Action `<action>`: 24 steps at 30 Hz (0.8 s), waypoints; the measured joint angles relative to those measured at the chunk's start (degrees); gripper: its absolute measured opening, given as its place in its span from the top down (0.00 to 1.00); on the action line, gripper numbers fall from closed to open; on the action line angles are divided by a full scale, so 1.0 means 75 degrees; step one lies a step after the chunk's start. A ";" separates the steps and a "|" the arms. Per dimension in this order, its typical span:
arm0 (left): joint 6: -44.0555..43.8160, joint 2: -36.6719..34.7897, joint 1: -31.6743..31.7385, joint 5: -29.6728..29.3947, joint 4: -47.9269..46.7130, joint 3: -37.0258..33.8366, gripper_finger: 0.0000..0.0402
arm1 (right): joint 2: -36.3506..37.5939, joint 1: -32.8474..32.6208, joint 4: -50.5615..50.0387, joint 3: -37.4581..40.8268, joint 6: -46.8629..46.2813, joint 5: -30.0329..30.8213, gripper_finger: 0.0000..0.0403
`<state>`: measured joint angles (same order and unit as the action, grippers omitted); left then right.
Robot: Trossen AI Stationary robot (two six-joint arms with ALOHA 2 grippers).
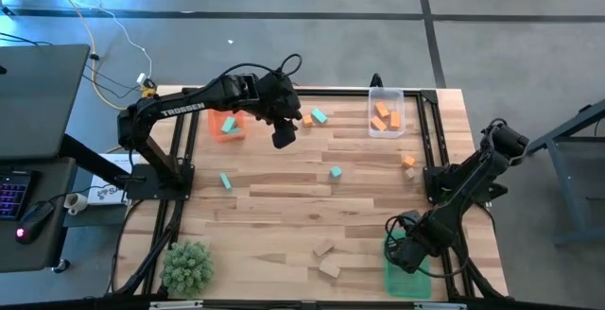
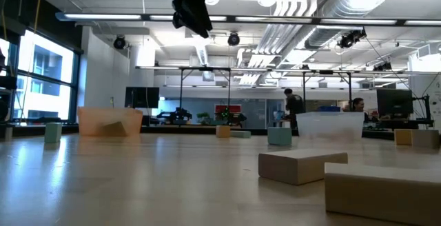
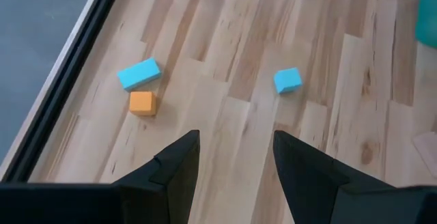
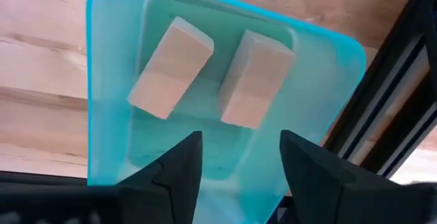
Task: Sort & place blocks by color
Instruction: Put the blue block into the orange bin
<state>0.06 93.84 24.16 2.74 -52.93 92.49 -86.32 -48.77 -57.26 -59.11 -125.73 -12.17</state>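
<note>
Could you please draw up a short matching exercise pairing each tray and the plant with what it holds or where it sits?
Things:
1. green tray
2. clear tray
3. orange tray
4. plant

Descriptions:
A. holds orange blocks
B. holds two tan blocks
C. stands at a table corner on the left arm's side
D. holds a teal block

Pairs: 1-B, 2-A, 3-D, 4-C

Teal blocks and orange blocks scattered on the pale striped-wood tabletop — two tan blocks lie in a green tray.
</note>
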 joint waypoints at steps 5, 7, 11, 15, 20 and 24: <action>-0.0179 0.0000 0.0026 0.0237 0.0065 0.0000 0.57 | 0.0000 0.0025 -0.0078 -0.0247 -0.0028 0.0531 0.54; -0.0354 0.0000 0.0026 0.0262 0.0221 0.0000 0.57 | 0.0000 0.0098 -0.0227 -0.0402 -0.0025 0.0846 0.54; -0.0596 0.0000 -0.0021 0.0319 0.0766 0.0000 0.57 | 0.0000 0.0289 -0.0720 -0.0807 0.0102 0.1483 0.54; -0.0674 0.0000 -0.0145 0.0341 0.1355 0.0000 0.57 | 0.0003 0.0443 -0.1373 -0.1153 0.0250 0.1987 0.54; -0.0844 0.0000 -0.0183 0.0346 0.1820 0.0000 0.57 | 0.0003 0.0525 -0.1891 -0.1402 0.0370 0.2160 0.54; -0.0696 0.0000 -0.0175 0.0334 0.1876 0.0000 0.57 | 0.0003 0.0522 -0.1982 -0.1413 0.0372 0.2160 0.54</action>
<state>-5.16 93.84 22.85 5.25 -38.87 92.49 -86.30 -44.86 -72.12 -69.71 -122.94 4.03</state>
